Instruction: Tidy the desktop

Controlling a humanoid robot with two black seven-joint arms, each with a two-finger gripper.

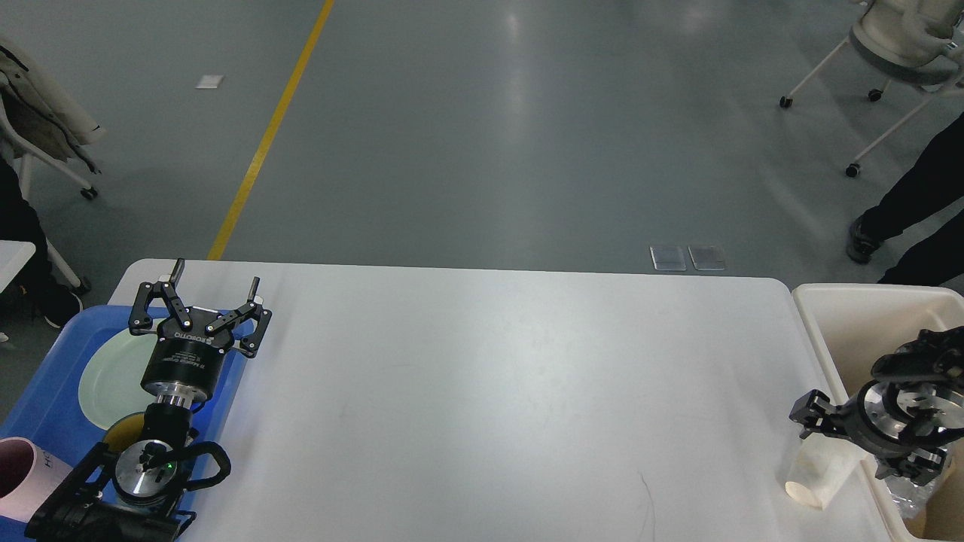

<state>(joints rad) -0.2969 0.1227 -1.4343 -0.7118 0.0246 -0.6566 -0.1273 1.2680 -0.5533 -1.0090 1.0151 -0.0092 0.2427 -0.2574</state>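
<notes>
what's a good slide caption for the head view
Right gripper low over a crumpled paper cup at the white desktop's edge; left gripper open above the blue tray.

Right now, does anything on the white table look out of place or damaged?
Yes. A crumpled paper cup lies on its side near the right edge of the desktop, beside the cream bin. Its wall looks dented. The right gripper is just above it.

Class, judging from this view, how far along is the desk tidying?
Done: the white rectangular desktop is mostly bare. In hand: the right end effector is at the crumpled white paper cup; no grip is visible. Left: the cup goes off the desktop. The left end effector hangs open.
</notes>
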